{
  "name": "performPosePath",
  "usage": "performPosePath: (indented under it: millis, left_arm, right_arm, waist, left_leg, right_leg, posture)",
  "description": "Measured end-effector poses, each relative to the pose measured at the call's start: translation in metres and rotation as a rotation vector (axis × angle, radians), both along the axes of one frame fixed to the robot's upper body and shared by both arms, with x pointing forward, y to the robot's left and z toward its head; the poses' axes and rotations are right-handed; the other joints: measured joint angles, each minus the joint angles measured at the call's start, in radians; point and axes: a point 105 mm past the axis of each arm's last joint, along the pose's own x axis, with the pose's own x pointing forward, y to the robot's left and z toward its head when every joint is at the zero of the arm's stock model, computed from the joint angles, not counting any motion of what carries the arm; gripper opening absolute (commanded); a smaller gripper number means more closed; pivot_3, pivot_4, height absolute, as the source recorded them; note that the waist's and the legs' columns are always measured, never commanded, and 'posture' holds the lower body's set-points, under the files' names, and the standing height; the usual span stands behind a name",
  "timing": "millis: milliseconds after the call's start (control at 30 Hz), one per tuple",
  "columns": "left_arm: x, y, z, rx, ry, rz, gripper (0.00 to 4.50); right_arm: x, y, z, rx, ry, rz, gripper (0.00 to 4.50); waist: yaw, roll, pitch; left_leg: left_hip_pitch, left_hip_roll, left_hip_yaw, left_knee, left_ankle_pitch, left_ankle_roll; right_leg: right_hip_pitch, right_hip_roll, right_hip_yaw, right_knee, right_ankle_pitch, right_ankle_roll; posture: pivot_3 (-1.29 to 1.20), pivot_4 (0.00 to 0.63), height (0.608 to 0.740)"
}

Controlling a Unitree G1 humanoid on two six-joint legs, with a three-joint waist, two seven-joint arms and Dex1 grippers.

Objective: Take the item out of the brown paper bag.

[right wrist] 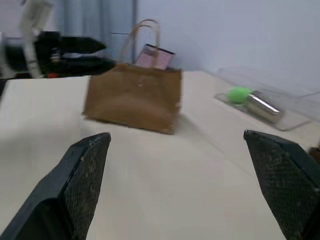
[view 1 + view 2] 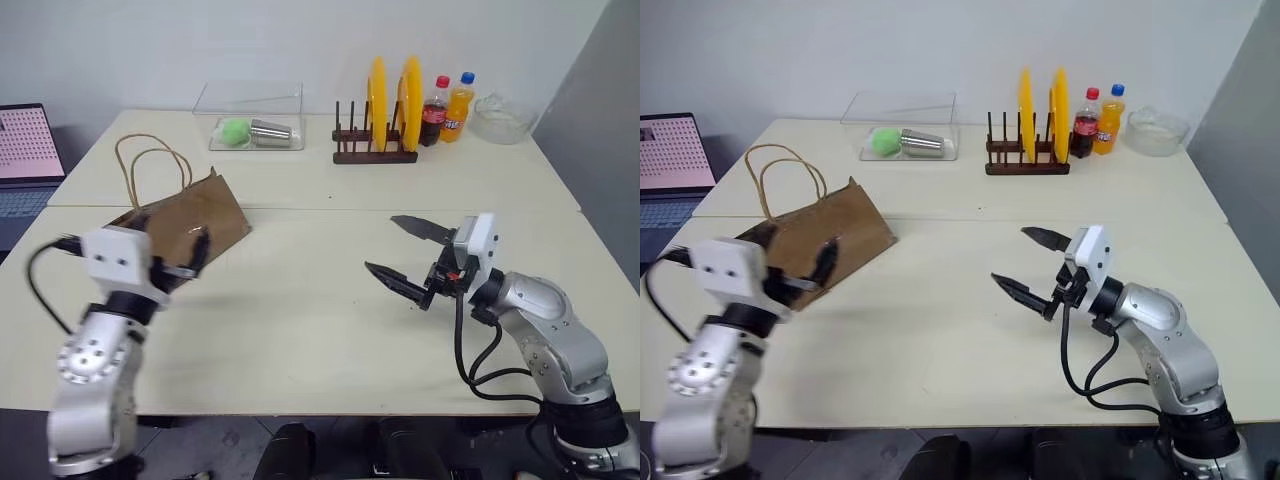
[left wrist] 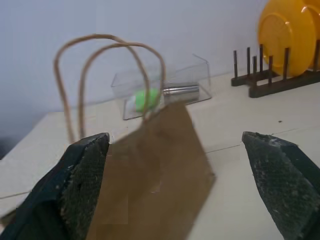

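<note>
The brown paper bag [image 2: 205,215] rests on the left half of the table [image 2: 310,330], its two loop handles [image 2: 150,160] rising at the far end. My left gripper [image 2: 188,260] hovers at the bag's near side, open, with nothing between its fingers; in the left wrist view the bag [image 3: 160,165] lies straight ahead between them. My right gripper [image 2: 382,243] is open and empty over the middle of the table, pointing left toward the bag [image 1: 132,97], well apart from it. The item is in plain view.
At the back stand a clear plastic box [image 2: 255,100] holding a green ball [image 2: 235,130] and a steel cup [image 2: 270,131], a dark rack [image 2: 375,152] with yellow plates [image 2: 392,95], a cola bottle [image 2: 434,112], an orange soda bottle [image 2: 458,108] and a glass bowl [image 2: 503,118]. A laptop [image 2: 25,160] sits far left.
</note>
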Motion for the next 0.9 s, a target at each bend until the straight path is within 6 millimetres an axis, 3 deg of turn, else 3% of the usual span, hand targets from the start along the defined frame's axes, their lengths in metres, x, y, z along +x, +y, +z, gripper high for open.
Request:
performPosePath:
  millis: [133, 233, 333, 600, 767, 900]
  left_arm:
    - [0.008, 0.037, 0.007, 0.025, 0.159, -0.077, 4.48]
    - [0.013, 0.067, 0.03, 0.052, 0.202, -0.107, 4.48]
    - [0.031, 0.082, 0.044, 0.051, 0.273, -0.171, 4.48]
    - [0.064, 0.084, 0.011, 0.055, 0.543, -0.301, 4.48]
    - [0.077, 0.08, 0.012, 0.104, 0.579, -0.318, 4.48]
    - [0.076, 0.08, 0.005, 0.122, 0.619, -0.337, 3.57]
  right_arm:
    - [-0.005, 0.009, 0.001, -0.038, 0.021, 0.084, 4.5]
    - [-0.005, 0.012, 0.005, -0.063, 0.014, 0.112, 4.5]
    - [-0.007, 0.022, 0.008, -0.089, 0.01, 0.169, 4.5]
    - [-0.018, 0.033, 0.016, -0.141, -0.014, 0.287, 4.5]
    - [-0.019, 0.033, 0.021, -0.167, -0.041, 0.3, 4.5]
    - [-0.02, 0.032, 0.02, -0.182, -0.034, 0.296, 4.5]
  waist:
    - [-0.001, -0.002, 0.001]
    - [-0.002, -0.002, 0.002]
    - [0.002, -0.001, 0.002]
    - [-0.003, -0.004, 0.003]
    - [-0.006, -0.005, 0.003]
    - [-0.008, -0.005, 0.003]
  left_leg:
    - [-0.001, 0.0, -0.001, 0.0, 0.0, 0.0]
    - [-0.002, 0.0, -0.001, 0.0, 0.0, 0.0]
    - [-0.004, -0.001, -0.001, 0.0, 0.0, 0.0]
    - [-0.01, -0.001, 0.001, 0.0, 0.0, 0.0]
    - [-0.01, -0.001, 0.001, 0.0, 0.0, 0.0]
    - [-0.01, -0.001, 0.001, 0.0, 0.0, 0.0]
  right_leg:
    - [-0.001, 0.0, -0.001, 0.0, 0.0, 0.0]
    - [-0.002, 0.0, -0.002, -0.001, 0.0, -0.001]
    - [-0.004, 0.0, -0.003, 0.0, 0.0, -0.001]
    - [-0.011, 0.0, -0.001, 0.002, 0.0, -0.001]
    - [-0.011, 0.0, 0.0, 0.002, 0.0, -0.001]
    - [-0.011, 0.0, 0.0, 0.003, 0.0, -0.001]
  posture:
    - [0.0, 0.15, 0.74]
    - [0.0, 0.15, 0.74]
    - [0.0, 0.15, 0.74]
    - [0.0, 0.15, 0.74]
    - [0.0, 0.15, 0.74]
    - [0.0, 0.15, 0.74]
